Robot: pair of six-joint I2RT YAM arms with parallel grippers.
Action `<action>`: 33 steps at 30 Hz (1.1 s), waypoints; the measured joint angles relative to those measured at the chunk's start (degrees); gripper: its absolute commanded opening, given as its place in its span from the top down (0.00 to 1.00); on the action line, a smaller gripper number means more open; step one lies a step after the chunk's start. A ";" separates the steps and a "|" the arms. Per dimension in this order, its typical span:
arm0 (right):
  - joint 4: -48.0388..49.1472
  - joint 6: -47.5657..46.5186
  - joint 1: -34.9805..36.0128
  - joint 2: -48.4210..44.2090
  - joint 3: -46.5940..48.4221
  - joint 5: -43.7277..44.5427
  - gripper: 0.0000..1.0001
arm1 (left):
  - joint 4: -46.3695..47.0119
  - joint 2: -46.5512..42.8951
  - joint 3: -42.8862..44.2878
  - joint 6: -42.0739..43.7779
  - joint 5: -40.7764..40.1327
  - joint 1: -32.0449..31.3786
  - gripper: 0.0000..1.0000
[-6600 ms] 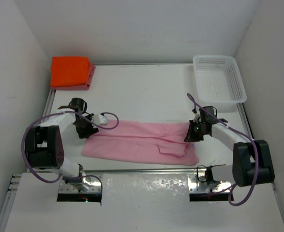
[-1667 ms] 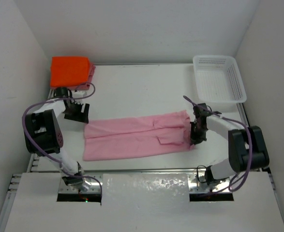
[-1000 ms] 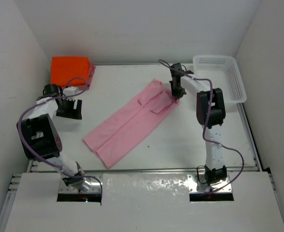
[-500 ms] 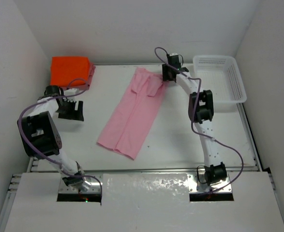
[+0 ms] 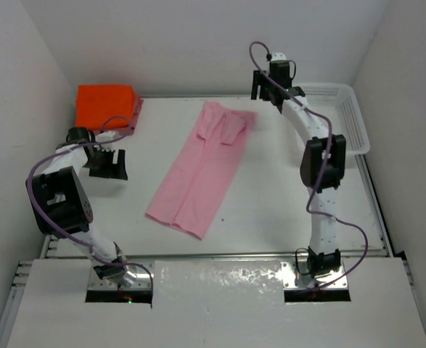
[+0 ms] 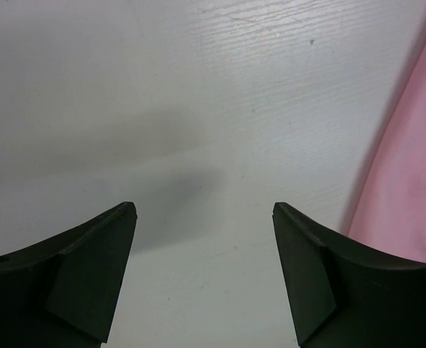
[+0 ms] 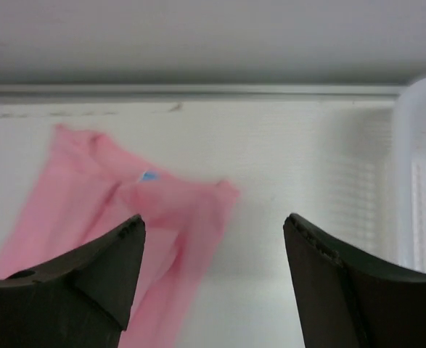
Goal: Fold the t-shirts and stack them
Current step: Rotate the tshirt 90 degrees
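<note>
**A light pink t-shirt [image 5: 204, 168] stretched across the table [image 5: 271, 190]**

The right gripper [image 5: 265, 87] hovered past its far end, fingers spread — holding nothing. The left gripper [image 5: 109, 165] gaped nearby, equally empty. The orange t-shirt [image 5: 105, 107] sat folded far-left, seemingly atop the rose-red t-shirt [image 5: 135, 116].

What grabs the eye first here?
The light pink t-shirt, folded into a long strip, lies diagonally on the table. Next, the right gripper, open and empty, hangs at the far edge near the white basket. A bright orange folded t-shirt sits in the far left corner.
</note>
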 measured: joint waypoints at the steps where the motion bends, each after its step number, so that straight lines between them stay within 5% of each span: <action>1: 0.55 1.90 0.48 -5.84 -5.33 -0.35 0.29 | 0.11 -0.28 -0.07 -0.02 0.26 0.00 0.26; 8: 10.47 23.76 11.15 -56.35 -62.93 -5.14 0.44 | 1.29 -7.56 -4.44 0.15 2.47 -1.01 0.26; 14: 13.70 44.15 33.75 -58.58 -92.11 -6.67 0.46 | 2.45 -14.75 -10.36 0.15 3.82 -4.22 0.26; 27: 33.57 67.34 49.29 -45.03 -93.44 -0.59 0.48 | 3.15 -21.70 -12.48 0.17 4.48 -4.63 0.26; 33: 39.52 72.63 49.90 -39.60 -92.06 -0.66 0.76 | 2.84 -23.91 -13.22 0.44 4.48 -4.63 0.26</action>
